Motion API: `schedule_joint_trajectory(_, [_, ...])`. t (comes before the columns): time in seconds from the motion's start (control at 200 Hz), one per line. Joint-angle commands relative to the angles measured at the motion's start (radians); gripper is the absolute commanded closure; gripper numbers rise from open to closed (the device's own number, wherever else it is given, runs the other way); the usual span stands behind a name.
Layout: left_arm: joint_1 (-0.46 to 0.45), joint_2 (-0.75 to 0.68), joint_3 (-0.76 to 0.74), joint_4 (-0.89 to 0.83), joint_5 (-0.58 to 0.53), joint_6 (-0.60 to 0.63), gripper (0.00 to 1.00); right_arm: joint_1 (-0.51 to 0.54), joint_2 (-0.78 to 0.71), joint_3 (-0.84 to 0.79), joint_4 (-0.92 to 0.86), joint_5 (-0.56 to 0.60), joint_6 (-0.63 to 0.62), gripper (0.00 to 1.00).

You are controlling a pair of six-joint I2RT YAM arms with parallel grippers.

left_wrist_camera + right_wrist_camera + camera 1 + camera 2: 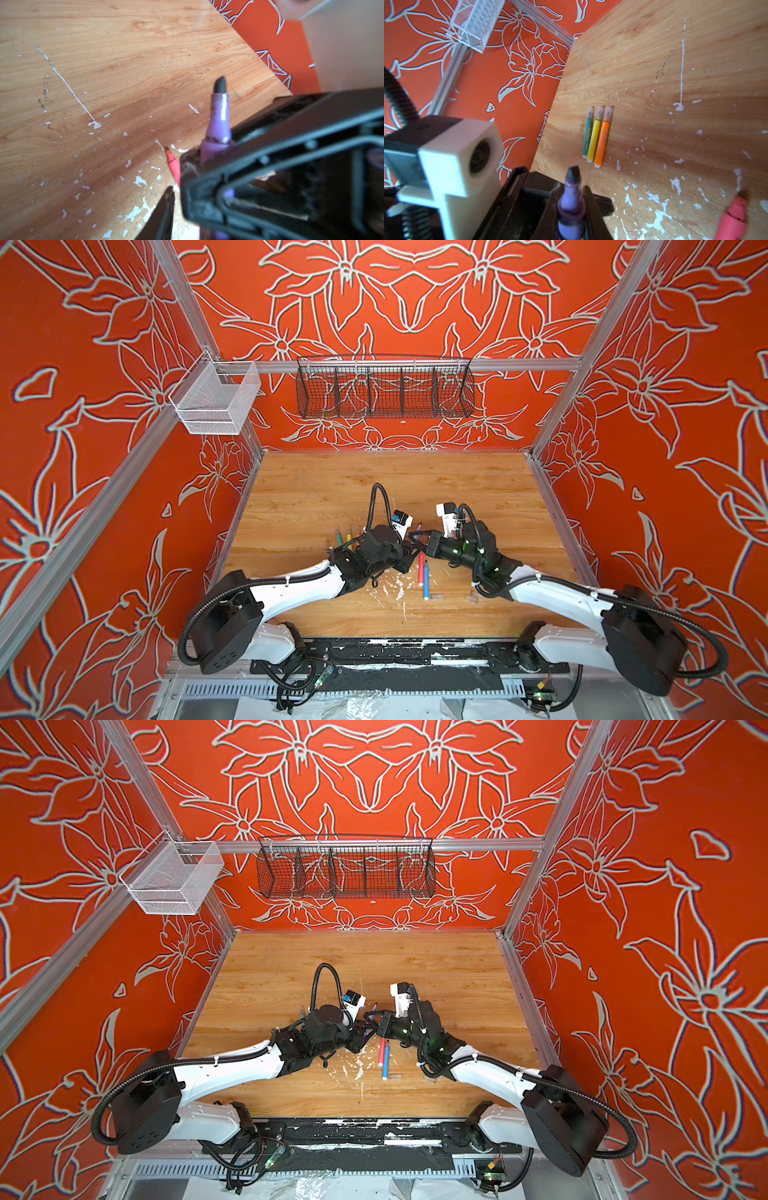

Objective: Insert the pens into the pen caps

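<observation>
A purple pen [571,199] with a dark tip stands uncapped between the fingers of my right gripper [572,200], which is shut on it. In both top views the grippers meet at mid-table, the right gripper [417,536] just behind the left gripper [413,558]. One left finger [164,212] stands apart from the purple pen [220,124], with bare table showing between; its other finger is hidden. A pink-red pen [420,568] and a blue pen [426,583] lie uncapped below the grippers. Three clear pen caps [437,596] [471,597] lie near them. Green [587,137], yellow [594,137] and orange [602,141] pens lie capped side by side.
White paint flecks [390,587] cover the wood in front of the grippers. A white mesh basket [216,402] and a black wire basket [384,391] hang on the rails behind. The left arm's camera housing [456,149] is close beside the right gripper.
</observation>
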Motion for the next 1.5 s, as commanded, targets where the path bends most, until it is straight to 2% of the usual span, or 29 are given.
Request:
schedule_joint_trajectory(0.0, [-0.005, 0.034, 0.016, 0.028, -0.02, 0.026, 0.65, 0.005, -0.016, -0.028, 0.124, -0.02, 0.081, 1.0])
schedule_joint_trajectory(0.105, [-0.005, 0.044, 0.024, 0.026, -0.016, 0.027, 0.69, 0.005, -0.02, -0.036, 0.136, -0.016, 0.089, 1.0])
schedule_joint_trajectory(0.315, [-0.004, 0.029, 0.015, 0.026, -0.029, 0.03, 1.0, 0.003, -0.034, -0.04, 0.083, 0.04, 0.069, 1.0])
schedule_joint_trajectory(0.4, [-0.005, 0.025, 0.012, 0.028, -0.033, 0.032, 1.0, 0.004, -0.036, -0.034, 0.067, 0.041, 0.06, 1.0])
schedule_joint_trajectory(0.535, [-0.005, 0.025, 0.007, 0.025, -0.06, 0.023, 1.0, 0.0, -0.065, -0.027, -0.003, 0.084, 0.012, 0.49])
schedule_joint_trajectory(0.58, [-0.004, 0.024, 0.005, 0.02, -0.08, 0.017, 1.0, 0.0, -0.083, -0.024, -0.048, 0.121, -0.003, 0.41])
schedule_joint_trajectory(0.646, [-0.001, 0.016, 0.003, 0.009, -0.11, 0.015, 1.0, -0.002, -0.108, -0.015, -0.116, 0.164, -0.029, 0.38])
schedule_joint_trajectory(0.781, [0.03, -0.031, -0.024, 0.0, -0.141, -0.014, 1.0, -0.002, -0.146, 0.021, -0.238, 0.221, -0.098, 0.37])
schedule_joint_trajectory(0.901, [0.081, -0.083, -0.08, 0.022, -0.164, -0.058, 1.0, 0.002, -0.173, 0.105, -0.44, 0.315, -0.168, 0.37])
schedule_joint_trajectory(0.966, [0.099, -0.113, -0.098, 0.009, -0.214, -0.069, 1.0, 0.014, -0.175, 0.197, -0.677, 0.407, -0.167, 0.38])
schedule_joint_trajectory(1.016, [0.106, -0.138, -0.109, -0.002, -0.255, -0.073, 1.0, 0.042, -0.172, 0.27, -0.875, 0.505, -0.137, 0.41])
schedule_joint_trajectory(1.091, [0.109, -0.173, -0.123, -0.015, -0.297, -0.074, 1.0, 0.117, -0.172, 0.314, -1.041, 0.605, -0.097, 0.45])
schedule_joint_trajectory(1.246, [0.109, -0.202, -0.141, -0.002, -0.287, -0.075, 1.0, 0.26, -0.185, 0.288, -1.197, 0.698, 0.03, 0.45])
schedule_joint_trajectory(1.366, [0.109, -0.208, -0.136, -0.019, -0.286, -0.08, 1.0, 0.297, -0.161, 0.246, -1.264, 0.694, 0.095, 0.45])
schedule_joint_trajectory(1.496, [0.109, -0.233, -0.141, -0.027, -0.282, -0.075, 1.0, 0.31, -0.125, 0.212, -1.283, 0.674, 0.111, 0.45])
